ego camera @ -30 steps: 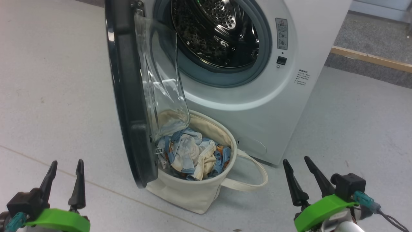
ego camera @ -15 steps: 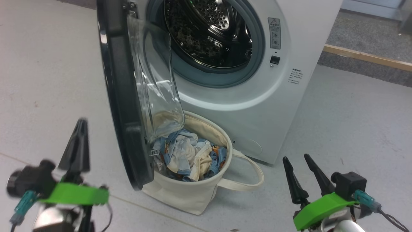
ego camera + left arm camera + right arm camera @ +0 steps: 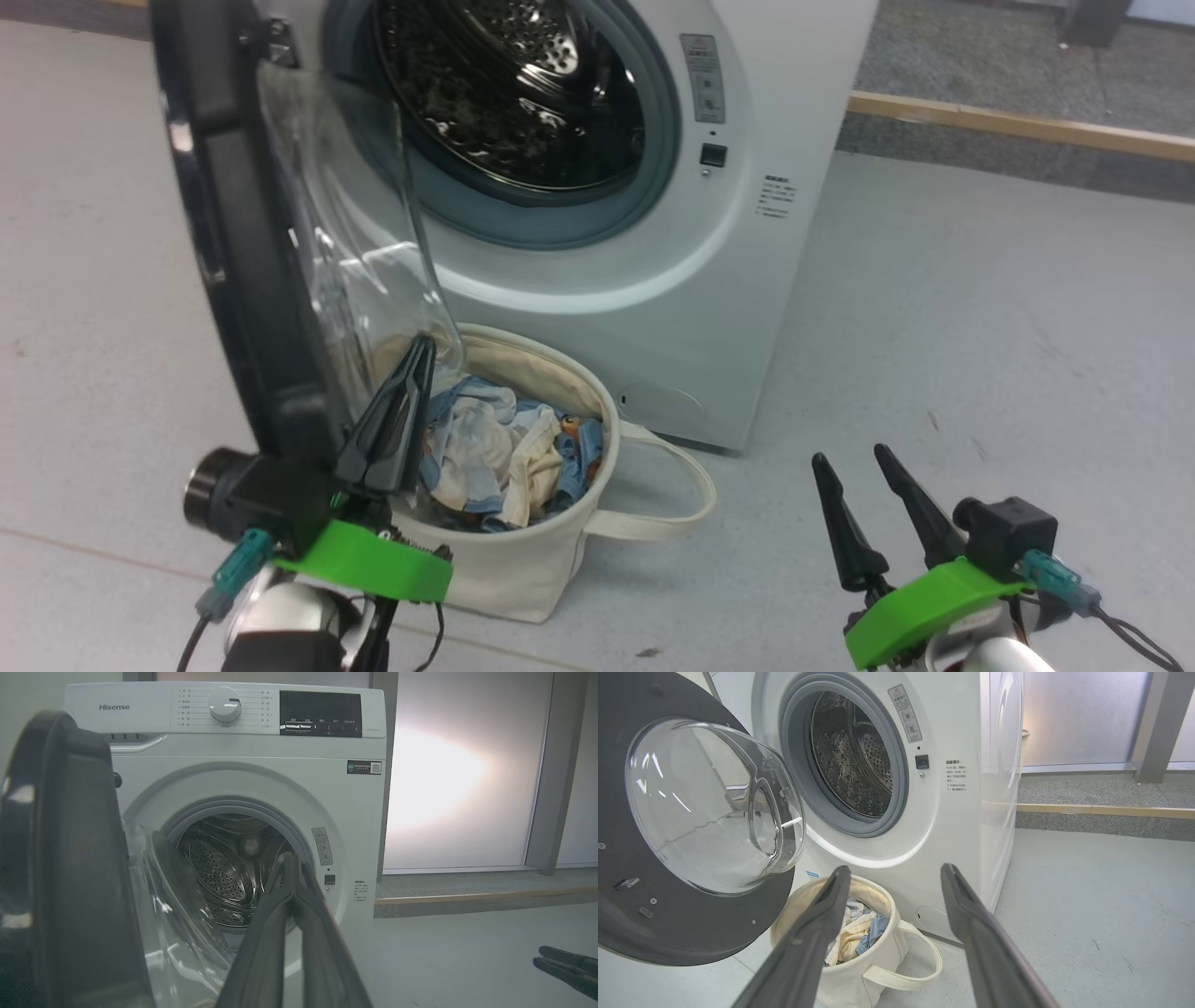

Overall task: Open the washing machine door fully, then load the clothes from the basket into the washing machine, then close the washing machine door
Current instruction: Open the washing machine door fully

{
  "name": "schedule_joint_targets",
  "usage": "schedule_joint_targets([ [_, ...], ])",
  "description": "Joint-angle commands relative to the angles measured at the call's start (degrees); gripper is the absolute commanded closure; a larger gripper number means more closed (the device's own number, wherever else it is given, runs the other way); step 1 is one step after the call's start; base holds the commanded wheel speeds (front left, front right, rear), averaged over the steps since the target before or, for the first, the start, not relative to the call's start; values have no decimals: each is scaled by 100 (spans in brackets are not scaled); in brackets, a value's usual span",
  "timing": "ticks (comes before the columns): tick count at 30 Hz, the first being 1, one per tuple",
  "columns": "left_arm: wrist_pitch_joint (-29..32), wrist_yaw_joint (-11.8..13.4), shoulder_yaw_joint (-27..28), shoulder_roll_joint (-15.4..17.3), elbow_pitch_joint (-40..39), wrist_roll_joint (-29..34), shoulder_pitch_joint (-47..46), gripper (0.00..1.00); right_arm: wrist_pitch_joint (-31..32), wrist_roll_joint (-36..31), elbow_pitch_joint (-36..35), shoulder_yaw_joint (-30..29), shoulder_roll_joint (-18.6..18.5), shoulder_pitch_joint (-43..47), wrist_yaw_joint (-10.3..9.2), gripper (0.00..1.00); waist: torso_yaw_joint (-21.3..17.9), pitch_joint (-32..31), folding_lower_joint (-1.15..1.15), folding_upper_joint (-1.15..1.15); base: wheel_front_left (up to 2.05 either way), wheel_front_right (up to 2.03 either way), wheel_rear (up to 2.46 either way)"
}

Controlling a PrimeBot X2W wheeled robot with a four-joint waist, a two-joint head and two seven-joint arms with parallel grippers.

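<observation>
The white washing machine (image 3: 653,308) stands with its steel drum (image 3: 504,84) exposed. Its door (image 3: 233,233) hangs open edge-on at the left, glass bowl facing the machine; the right wrist view shows the door (image 3: 668,933) face-on. Below it sits the cream basket (image 3: 523,569) holding blue and cream clothes (image 3: 495,448). My left gripper (image 3: 425,343) is shut with nothing seen between its fingers; it points up in front of the basket's left side, close to the door's lower edge. Its tips (image 3: 290,858) aim at the drum. My right gripper (image 3: 851,455) stands open, low at the right.
The basket's loop handle (image 3: 672,523) lies on the floor toward my right gripper. A wooden strip (image 3: 1018,126) borders dark carpet behind the machine at the right. Pale grey floor (image 3: 980,308) stretches to the right of the machine.
My left gripper has shut and risen rightwards to the door's lower edge beside the basket. The camera has turned, shifting the scene left. My right gripper has stayed open and in place.
</observation>
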Motion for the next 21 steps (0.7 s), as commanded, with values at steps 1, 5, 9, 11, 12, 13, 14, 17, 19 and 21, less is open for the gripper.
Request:
schedule_joint_targets([
  [1, -22, 41, 170, 28, -51, -65, -181, 100, -72, 11, -178, 58, -96, -224, 5, 0, -114, 59, 0, 0, 0, 0, 0],
  [5, -24, 167, 303, 28, 536, -167, -173, 100, -72, -4, -140, 106, -153, -270, 5, 0, -221, 146, 0, 0, 0, 0, 0],
  [9, -25, 281, 435, 33, 753, -225, -108, 100, -72, -49, -132, 140, -221, -382, 5, 0, -155, 203, 0, 0, 0, 0, 0],
  [11, -26, 328, 472, 32, 787, -233, -68, 100, -72, -57, -130, 165, -237, -422, 5, 0, -55, 209, 0, 0, 0, 0, 0],
  [12, -26, 343, 484, 32, 813, -241, -50, 100, -72, -56, -128, 175, -240, -435, 5, 0, 5, 203, 0, 0, 0, 0, 0],
  [13, -26, 359, 497, 37, 848, -244, -36, 100, -72, -49, -128, 189, -236, -447, 5, 0, 70, 194, 0, 0, 0, 0, 0],
  [14, -26, 375, 509, 49, 886, -242, -31, 100, -72, -38, -131, 203, -228, -457, 5, 0, 139, 184, 0, 0, 0, 0, 0],
  [17, -26, 398, 542, 104, 1049, -253, -50, 100, -72, -16, -124, 275, -206, -481, 5, 0, 338, 141, 0, 0, 0, 0, 0],
  [19, -23, 392, 552, 152, 1165, -264, -86, 100, -72, 2, -119, 335, -185, -492, 5, 0, 461, 113, 0, 0, 0, 0, 0],
  [21, -20, 400, 576, 209, 1265, -271, -140, 100, -72, 11, -116, 394, -168, -508, 5, 0, 567, 99, 0, 0, 0, 0, 0],
])
